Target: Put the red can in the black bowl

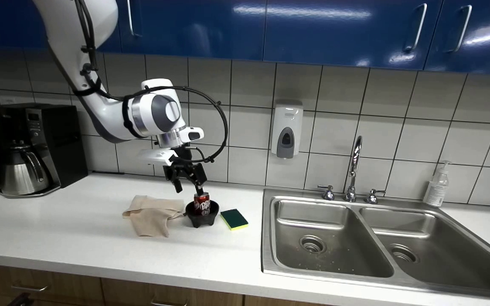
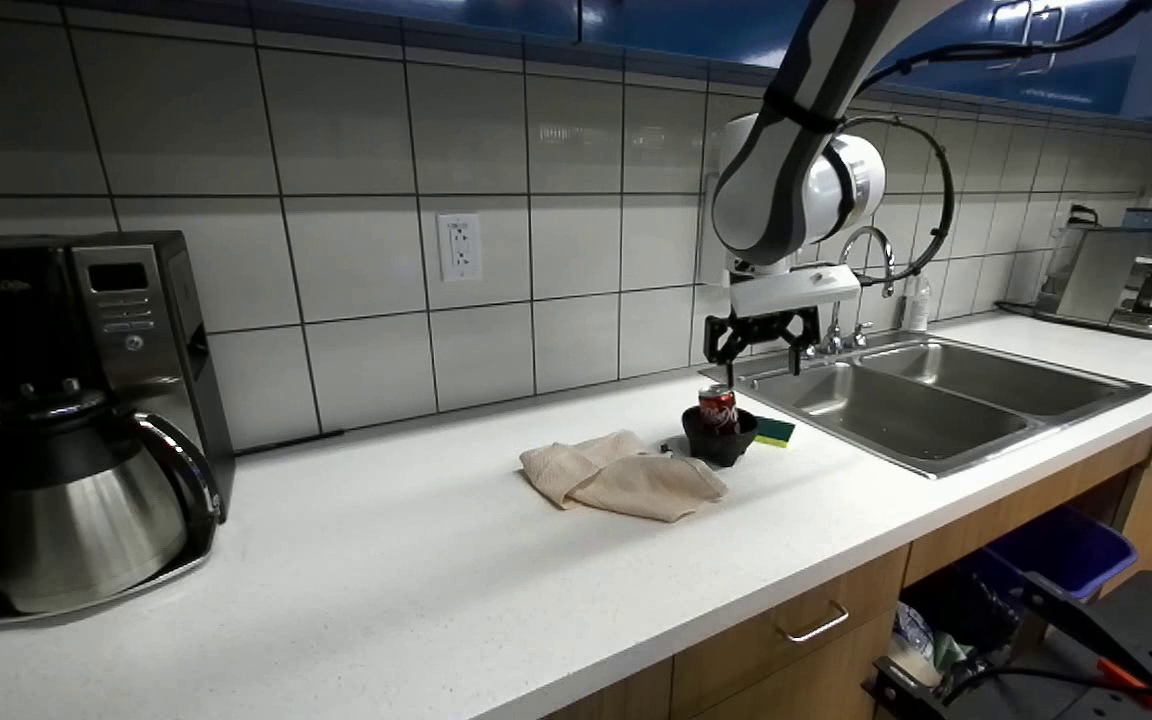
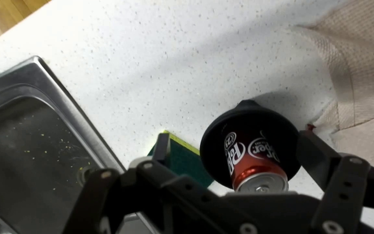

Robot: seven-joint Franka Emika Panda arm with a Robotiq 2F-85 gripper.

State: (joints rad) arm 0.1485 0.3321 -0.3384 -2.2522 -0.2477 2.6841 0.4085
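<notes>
The red can (image 1: pixel 202 205) stands upright inside the black bowl (image 1: pixel 202 220) on the white counter. Both exterior views show the can (image 2: pixel 718 411) with its upper part above the rim of the bowl (image 2: pixel 719 447). In the wrist view the can (image 3: pixel 255 162) has its silvery top towards me and the dark inside of the bowl (image 3: pixel 215 151) around it. My gripper (image 1: pixel 189 189) is open and empty just above the can. Its fingers (image 3: pixel 235 146) are wide apart, one on each side of the bowl in the wrist view. The can's base is hidden in the bowl.
A green and yellow sponge (image 1: pixel 234 219) lies beside the bowl. A beige cloth (image 1: pixel 153 214) lies on the bowl's other side. A steel double sink (image 1: pixel 268 242) with a faucet (image 1: pixel 354 165) is beyond the sponge. A coffee maker (image 2: pixel 136 300) stands at the counter's far end.
</notes>
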